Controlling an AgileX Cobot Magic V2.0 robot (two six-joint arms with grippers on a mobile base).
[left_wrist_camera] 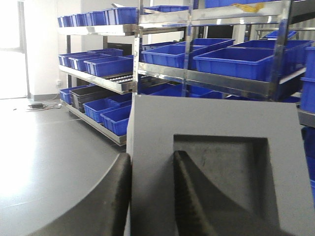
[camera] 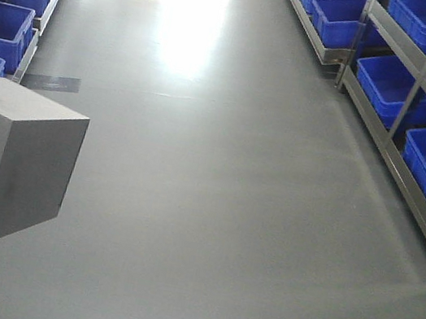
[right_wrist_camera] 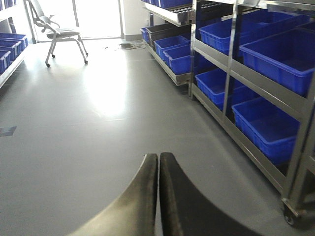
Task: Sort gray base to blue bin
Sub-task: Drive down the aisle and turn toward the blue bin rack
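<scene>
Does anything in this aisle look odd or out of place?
Only the gray base: it hangs above the floor because the left hand grips one of its walls. Nothing spilled or broken shows.

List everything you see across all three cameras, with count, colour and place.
gray base: one, gray, held up at the front view's left edge
racks: several, silver, lining the aisle
blue bins: many, bright blue, on racks both sides of the aisle
dark bin: one, dark gray, low shelf among blue ones
chair: one, gray, far end of the aisle
left end effector: one, black, shut on the gray base's recess wall
right end effector: one, black, shut, empty
</scene>
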